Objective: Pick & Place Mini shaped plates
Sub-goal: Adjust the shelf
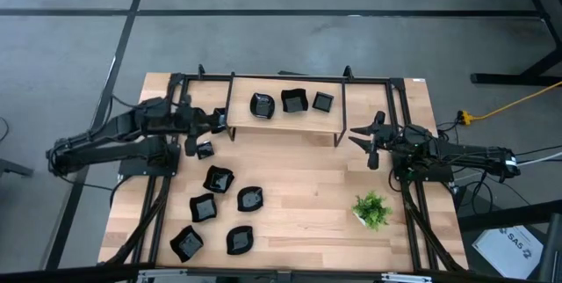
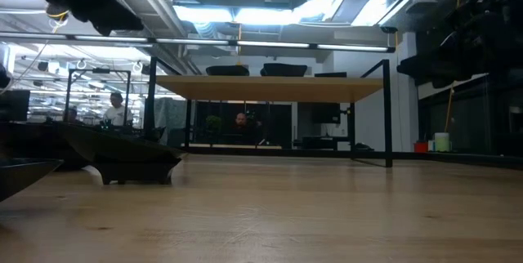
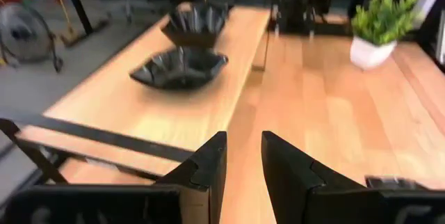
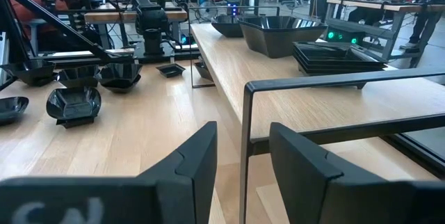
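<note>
High view: the left gripper (image 1: 219, 121) is hovering at the left end of the raised wooden shelf (image 1: 281, 129), just above a small glossy black dish (image 1: 205, 150); five more black mini plates (image 1: 219, 178) are lying well below the shelf, nearer this arm.
Low view: a dark leaf-like plate (image 2: 122, 158) is sitting before the shelf.
Left wrist view: fingers (image 3: 208, 165) are standing apart, gripping nothing.
Right wrist view: the right gripper (image 4: 242, 161) is waiting open and empty, just short of the shelf's black metal frame (image 4: 313, 85).

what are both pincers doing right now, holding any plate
Left pincer: open, holding nothing, near the shelf's left end.
Right pincer: open, holding nothing, at the shelf's right end.
</note>
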